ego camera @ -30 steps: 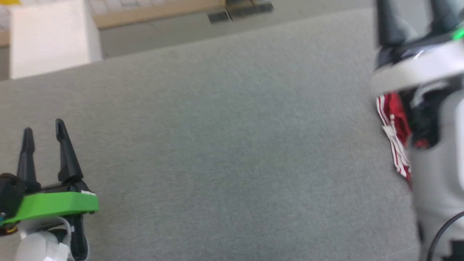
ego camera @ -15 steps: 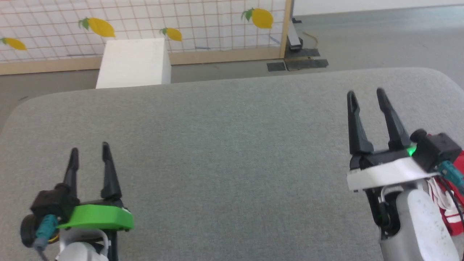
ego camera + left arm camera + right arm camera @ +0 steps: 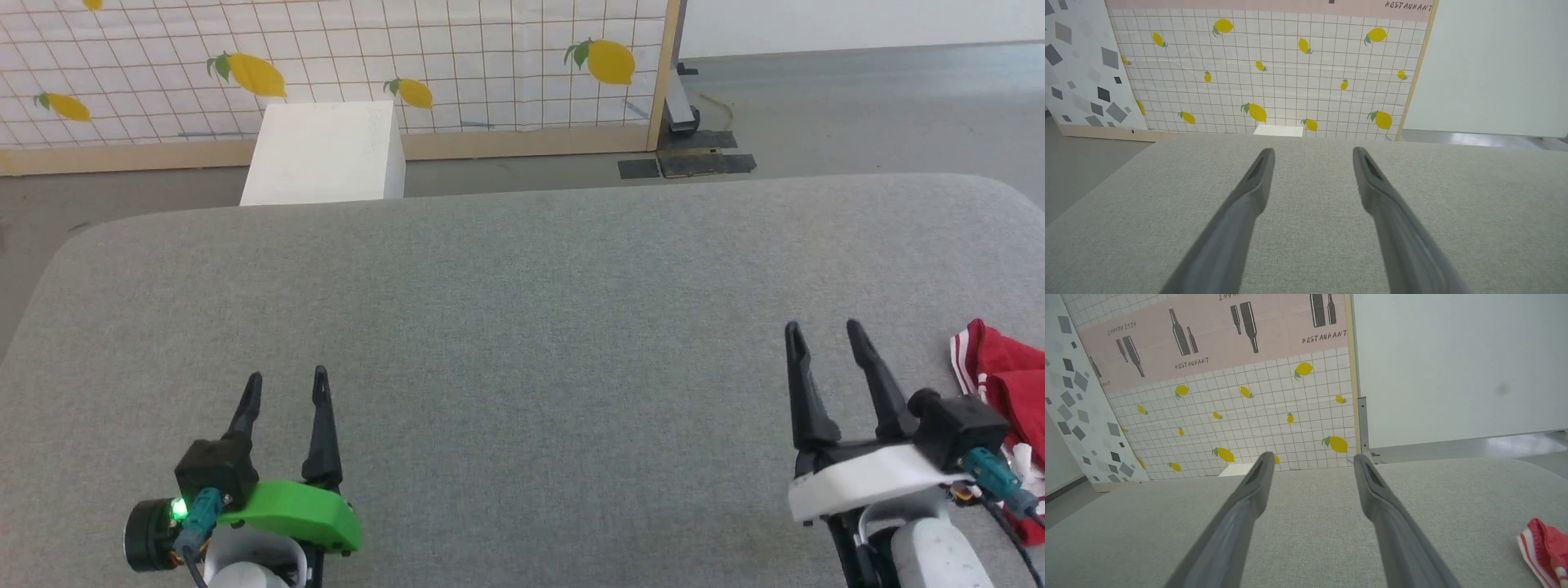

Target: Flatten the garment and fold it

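The garment (image 3: 1009, 377), red with white-red striped trim, lies bunched at the right edge of the grey padded table (image 3: 522, 310), partly hidden behind my right wrist; its striped edge (image 3: 1542, 550) shows at the lower right of the right wrist view. My right gripper (image 3: 823, 335) hovers open just left of the garment, apart from it, nothing between its fingers. My left gripper (image 3: 286, 384) stands open over bare table at the lower left, far from the garment. In the left wrist view my left gripper (image 3: 1311, 152) points across bare table; in the right wrist view my right gripper (image 3: 1311, 457) does the same.
A white box (image 3: 326, 155) stands on the floor beyond the table's far edge. Behind it is a lemon-print tiled panel (image 3: 343, 65) with a wooden frame. Grey floor (image 3: 857, 106) lies to the far right.
The head camera has swung and tilted, so more of the table's far side came into view. Both grippers now sit lower in the picture, still open, and more of the garment shows.
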